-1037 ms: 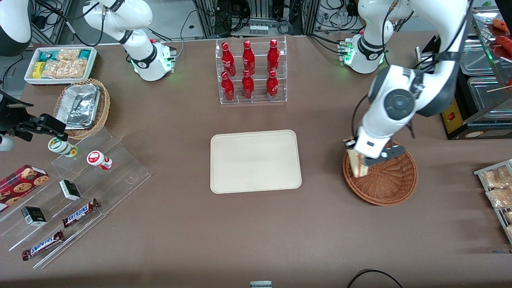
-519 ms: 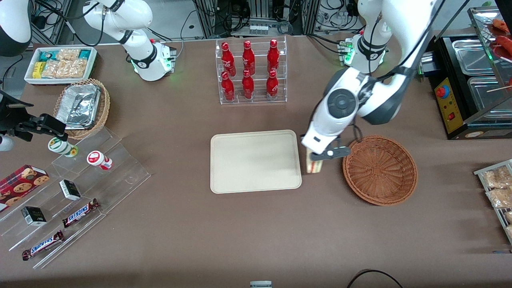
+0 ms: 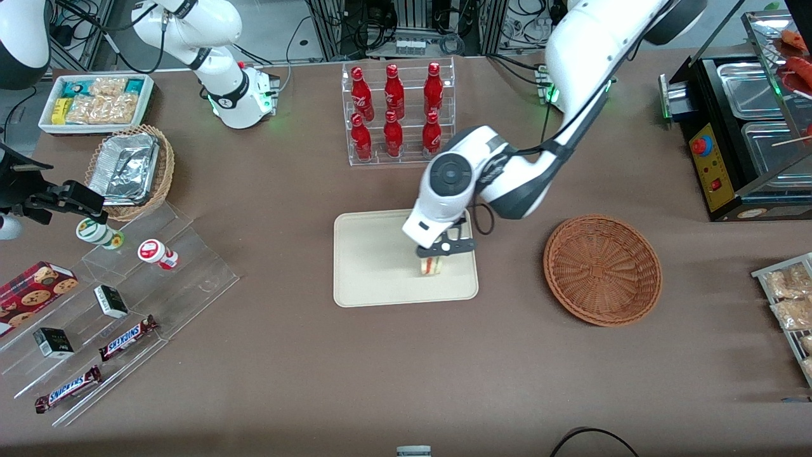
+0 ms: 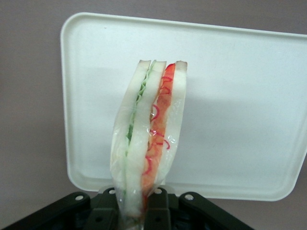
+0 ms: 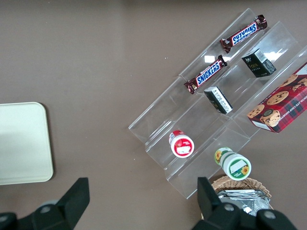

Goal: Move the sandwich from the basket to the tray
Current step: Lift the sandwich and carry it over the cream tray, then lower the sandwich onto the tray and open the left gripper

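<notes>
Pinching the sandwich (image 4: pixel 146 143) at one narrow end, the fingers (image 4: pixel 108 211) of the left arm's gripper (image 3: pixel 439 249) are closed almost fully, with only the compressed bread and wrapping kept between them. The wedge is held on edge, its cut face with the green and red filling layers turned toward the wrist camera, and most of its length projects unsupported away from the pads. In the front view the sandwich (image 3: pixel 431 265) is seen hanging above the tray (image 3: pixel 368 266), over the portion of the tray nearest the basket (image 3: pixel 602 270), which now stands empty toward the working arm's end of the table. Whether the lower tip is already touching the tray surface cannot be told; it is judged to be still slightly raised.

The remaining step is judged to be lowering and release. Several risks are noted. Because the wedge is held upright on a thin edge, it may topple when let go. It is also held near the tray's rim, so a fall toward the basket could leave it partly off the tray. The clear wrapping appears slick, and the soft bread may slip through a light grip or be squashed and stick to a pad when the fingers are parted.
</notes>
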Robot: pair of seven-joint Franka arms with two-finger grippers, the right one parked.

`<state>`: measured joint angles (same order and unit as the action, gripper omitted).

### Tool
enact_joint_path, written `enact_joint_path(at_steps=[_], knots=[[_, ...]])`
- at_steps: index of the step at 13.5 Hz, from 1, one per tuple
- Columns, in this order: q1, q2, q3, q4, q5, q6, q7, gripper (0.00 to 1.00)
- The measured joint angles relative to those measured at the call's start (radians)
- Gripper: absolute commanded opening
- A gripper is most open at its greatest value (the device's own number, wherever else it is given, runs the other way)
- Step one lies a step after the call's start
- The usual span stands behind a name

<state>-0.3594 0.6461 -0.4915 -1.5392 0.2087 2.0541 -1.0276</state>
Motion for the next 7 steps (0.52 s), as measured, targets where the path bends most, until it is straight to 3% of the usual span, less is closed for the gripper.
enact_joint_path(at_steps=[2,7], knots=[[-0.043,0.056,0.001,0.047,0.047,0.0,-0.076,0.0],[-0.142,0.157,0.055,0.166,0.074,-0.012,-0.146,0.0]])
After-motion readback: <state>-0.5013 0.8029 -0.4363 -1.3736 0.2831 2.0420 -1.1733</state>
